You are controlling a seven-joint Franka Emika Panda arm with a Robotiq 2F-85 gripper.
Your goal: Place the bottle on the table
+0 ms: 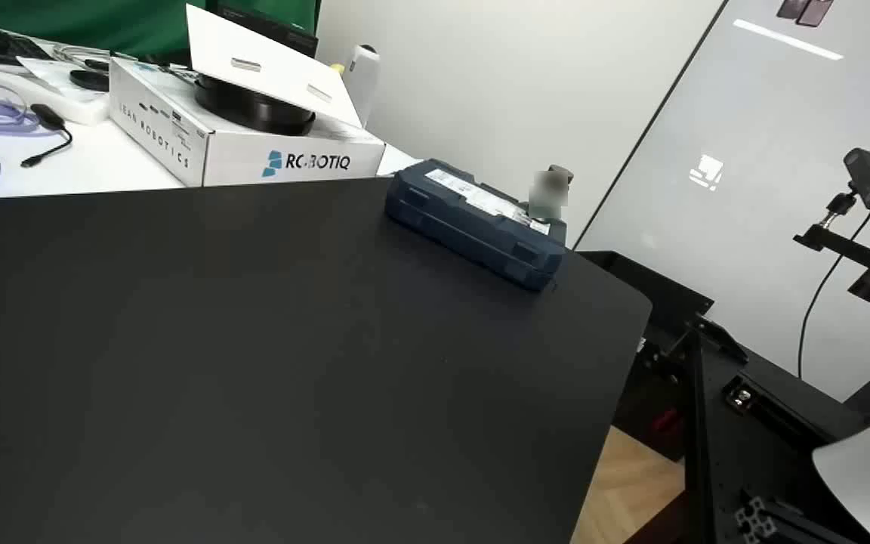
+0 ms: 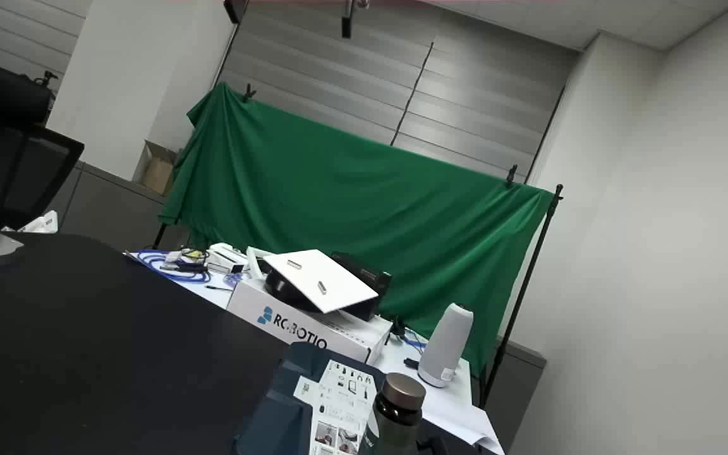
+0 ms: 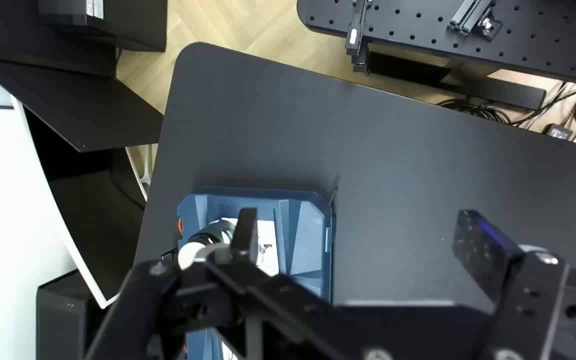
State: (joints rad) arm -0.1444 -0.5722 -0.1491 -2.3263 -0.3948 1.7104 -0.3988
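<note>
Looks like the bottle (image 2: 399, 414) is standing upright on the blue case (image 1: 465, 238), around 2 o'clock from the case's middle in an exterior view (blurry there, though). From the wrist it's at 9 o'clock of the gap, partly hidden by one of the fingers (image 3: 246, 235). Those are wide apart, holding nothing.

My guess: stiff, fairly light, a bit slick. Can't tell if it's glass or plastic, or how full, so I'd treat it as breakable. I'd grab the body below the cap (image 2: 404, 390), since a cap could twist. Go easy, it could tip off the case, then set it on the bench (image 3: 258, 130), say toward 12 o'clock in the wrist view.
</note>
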